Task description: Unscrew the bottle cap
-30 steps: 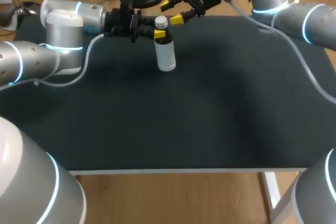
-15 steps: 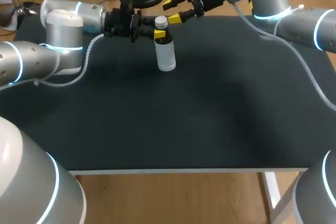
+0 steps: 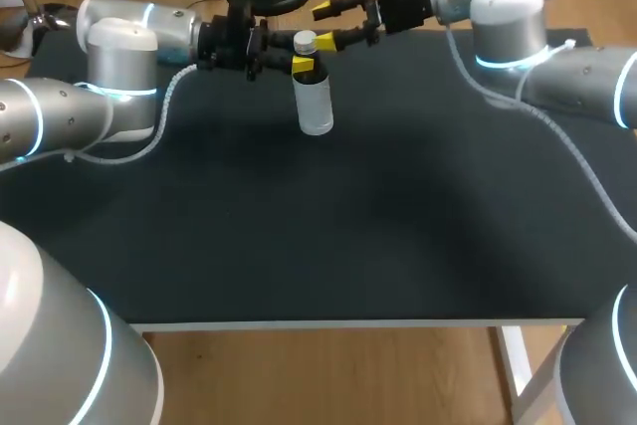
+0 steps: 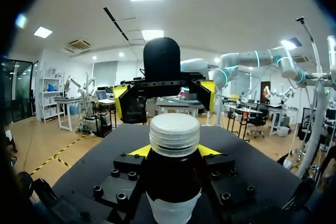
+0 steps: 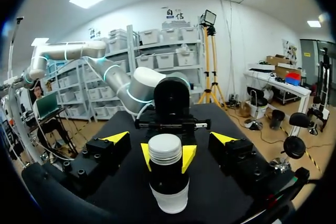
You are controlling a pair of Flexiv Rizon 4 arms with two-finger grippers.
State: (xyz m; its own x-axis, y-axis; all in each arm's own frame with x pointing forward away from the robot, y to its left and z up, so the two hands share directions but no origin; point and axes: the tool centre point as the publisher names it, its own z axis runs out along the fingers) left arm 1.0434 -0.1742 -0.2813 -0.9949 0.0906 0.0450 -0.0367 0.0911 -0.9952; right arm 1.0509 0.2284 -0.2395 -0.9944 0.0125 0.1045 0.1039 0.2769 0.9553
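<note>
Left gripper [image 3: 305, 66]: clamped on the bottle [image 3: 316, 102] just under its cap, holding it upright.
Cap [image 3: 306, 42]: on the bottle and looks fully seated.
Right gripper [image 3: 330, 26]: jaws wide apart, cap just ahead, untouched.
Left to do: grip the cap and twist it off.

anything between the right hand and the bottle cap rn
Nothing. In the right wrist view the stretch from the open right hand to the bottle cap is bare, and the head view agrees.
</note>
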